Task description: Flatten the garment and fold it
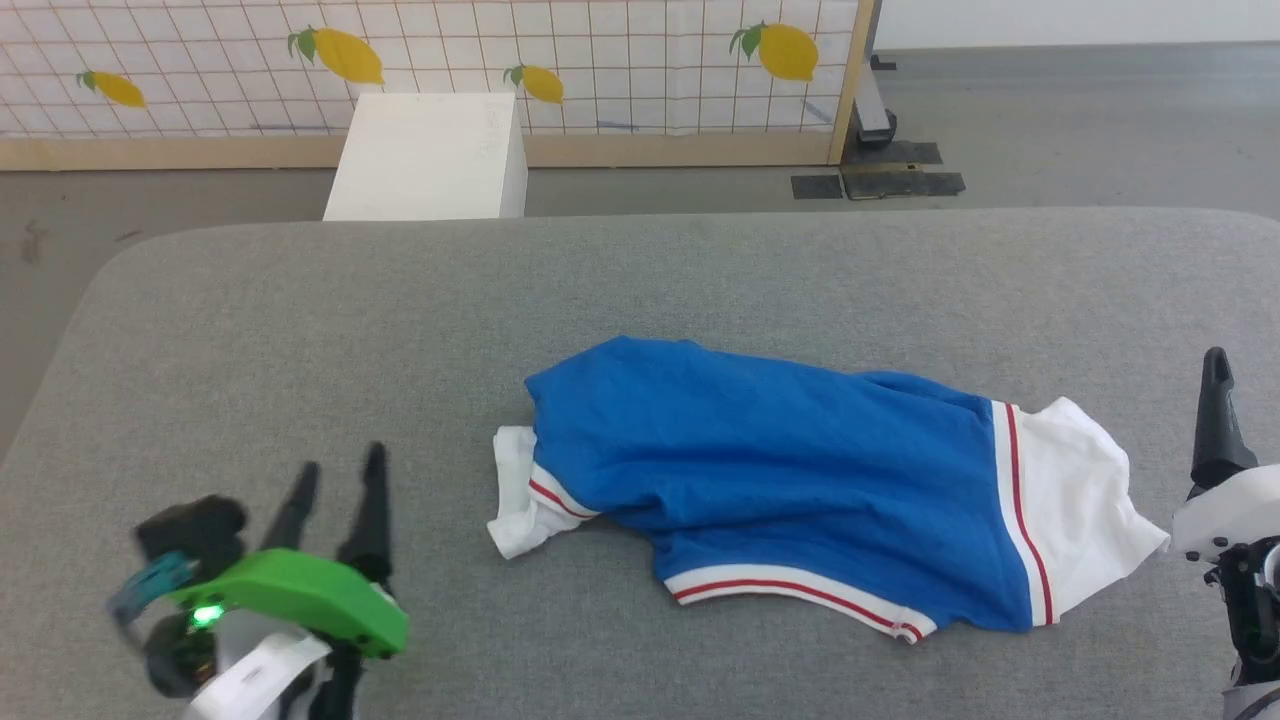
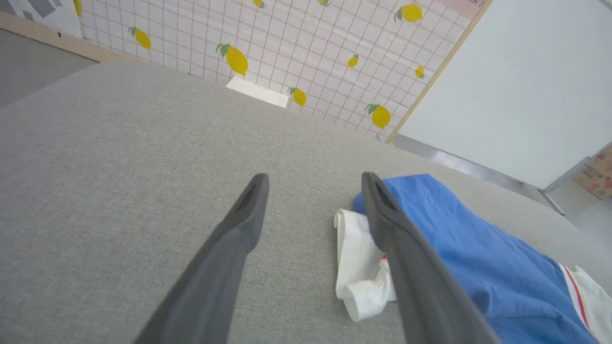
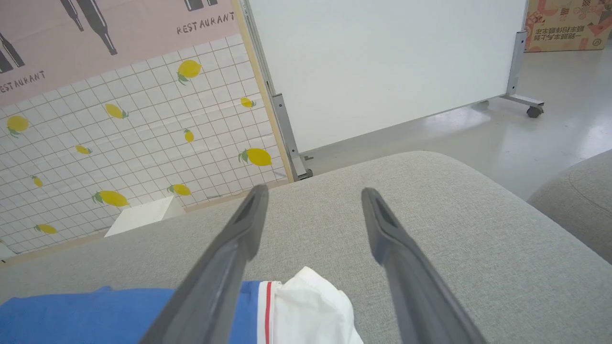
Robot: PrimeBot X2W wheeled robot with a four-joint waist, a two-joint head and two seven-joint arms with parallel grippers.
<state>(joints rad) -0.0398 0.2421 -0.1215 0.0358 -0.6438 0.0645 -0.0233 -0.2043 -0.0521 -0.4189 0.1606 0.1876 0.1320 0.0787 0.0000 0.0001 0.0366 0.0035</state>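
The garment point(image 1: 760, 460) lies crumpled and partly doubled over on the grey table point(image 1: 300, 320), right of centre. Its body is bright blue, with a white sleeve point(image 1: 1080, 500) at the right end and a bunched white sleeve point(image 1: 515, 500) at the left; red-and-white trim runs along the near edge. My left gripper point(image 1: 342, 462) is open at the lower left, clear of the cloth. In the left wrist view that gripper point(image 2: 314, 179) has the garment point(image 2: 454, 248) just right of its fingers. My right gripper point(image 3: 313, 196) is open above the garment's white sleeve point(image 3: 311, 306), holding nothing. One finger point(image 1: 1216, 410) of it shows at the right edge.
A white box point(image 1: 430, 155) stands on the floor beyond the table's far edge, before a lemon-print partition point(image 1: 600, 60). Dark floor plates point(image 1: 880, 180) lie at the back right. A white panel on wheels point(image 3: 382, 62) and another grey cushion point(image 3: 573, 200) stand to the right.
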